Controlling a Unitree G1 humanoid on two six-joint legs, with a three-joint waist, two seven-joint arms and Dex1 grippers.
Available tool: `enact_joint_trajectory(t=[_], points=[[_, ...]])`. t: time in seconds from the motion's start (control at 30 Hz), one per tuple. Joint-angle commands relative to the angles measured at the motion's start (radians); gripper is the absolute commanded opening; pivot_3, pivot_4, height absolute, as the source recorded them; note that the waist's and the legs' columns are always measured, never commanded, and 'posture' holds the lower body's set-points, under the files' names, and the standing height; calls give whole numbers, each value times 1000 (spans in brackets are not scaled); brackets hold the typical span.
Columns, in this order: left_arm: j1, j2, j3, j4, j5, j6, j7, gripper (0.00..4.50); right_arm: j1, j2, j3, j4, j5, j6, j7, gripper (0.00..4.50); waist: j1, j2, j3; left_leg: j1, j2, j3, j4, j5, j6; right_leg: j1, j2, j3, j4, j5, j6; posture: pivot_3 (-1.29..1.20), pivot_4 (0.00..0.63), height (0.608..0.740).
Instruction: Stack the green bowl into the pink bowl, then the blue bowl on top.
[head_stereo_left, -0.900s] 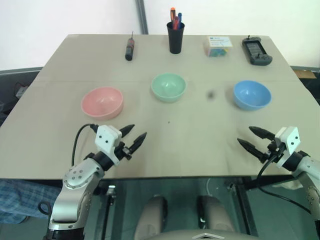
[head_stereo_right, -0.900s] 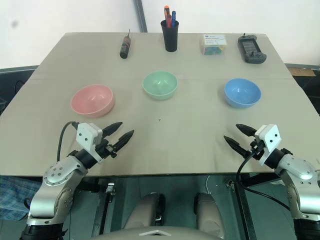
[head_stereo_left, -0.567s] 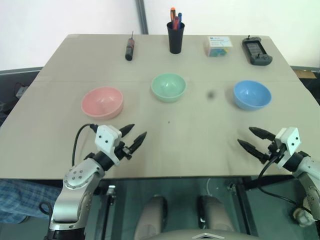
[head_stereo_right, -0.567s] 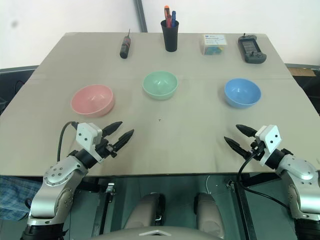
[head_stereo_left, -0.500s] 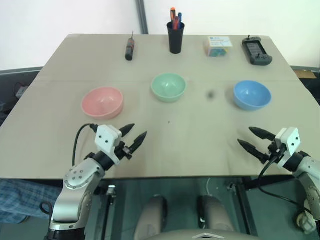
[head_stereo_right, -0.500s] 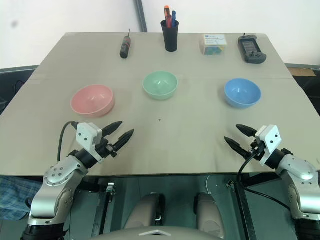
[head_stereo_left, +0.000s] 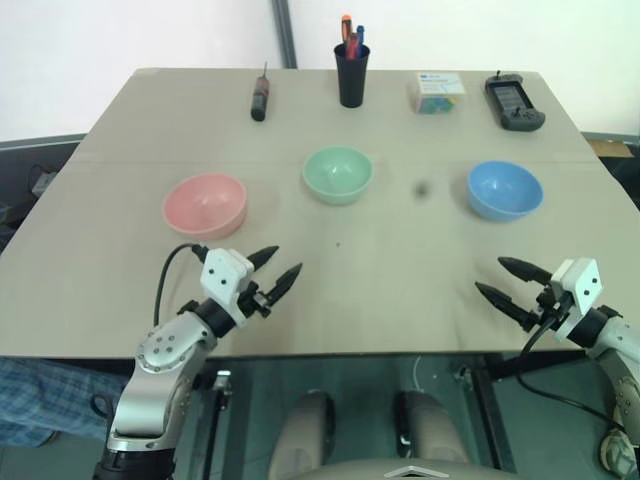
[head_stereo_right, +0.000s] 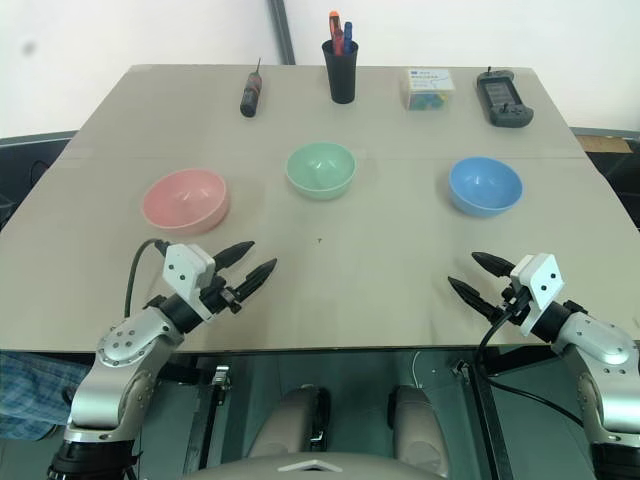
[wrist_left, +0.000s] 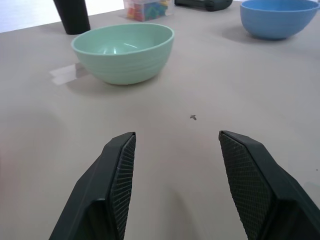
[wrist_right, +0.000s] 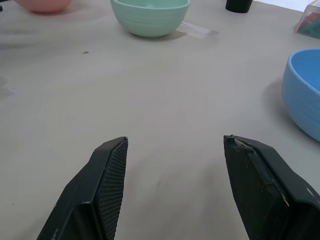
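We see the green bowl (head_stereo_left: 338, 174) in the middle of the table (head_stereo_left: 400, 290), with the pink bowl (head_stereo_left: 205, 204) to its left and the blue bowl (head_stereo_left: 504, 189) to its right, all three well apart and empty. Our left gripper (head_stereo_left: 276, 272) hovers near the pink bowl, fingers spread and empty. Our right gripper (head_stereo_left: 508, 283) hovers near the blue bowl, fingers wide, holding nothing.

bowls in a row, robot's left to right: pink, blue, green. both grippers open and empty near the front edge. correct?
Not quite: the order is wrong. Left to right it runs pink bowl, green bowl, blue bowl, as the left eye view shows. The rest holds: left gripper and right gripper are open and empty near the table's front edge.
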Motion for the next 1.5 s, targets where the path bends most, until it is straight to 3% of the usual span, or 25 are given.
enact_joint_trajectory(t=[0.03,0.33,0.77,1.43,1.5], points=[[-39,21,-10,-7,53,34,42,2805,-19,-19,-14,-99,45,16,-1,3203,0,0,0,0,0,0,0,0,0,0,0,0,0,0,0,0,150,740],[-209,89,-43,-25,207,217,150,2805,-74,-59,57,-312,180,178,8,3203,0,0,0,0,0,-2,0,0,0,0,0,0,0,2,4,0,150,740],[-328,213,-26,-34,261,443,143,2805,-105,-63,84,-317,175,189,8,3203,-1,-1,0,0,0,-2,0,0,0,0,0,-1,0,2,4,0,150,740],[-422,315,-116,165,333,450,60,2805,-67,-62,61,-361,195,169,29,3203,-1,-1,0,-1,0,-2,0,0,0,0,0,-1,0,2,4,0,150,740],[-427,318,-124,176,340,453,53,2288,-65,-64,62,-371,196,171,26,3293,0,-1,0,-1,0,-2,0,0,0,0,0,-1,0,2,4,0,150,740]])
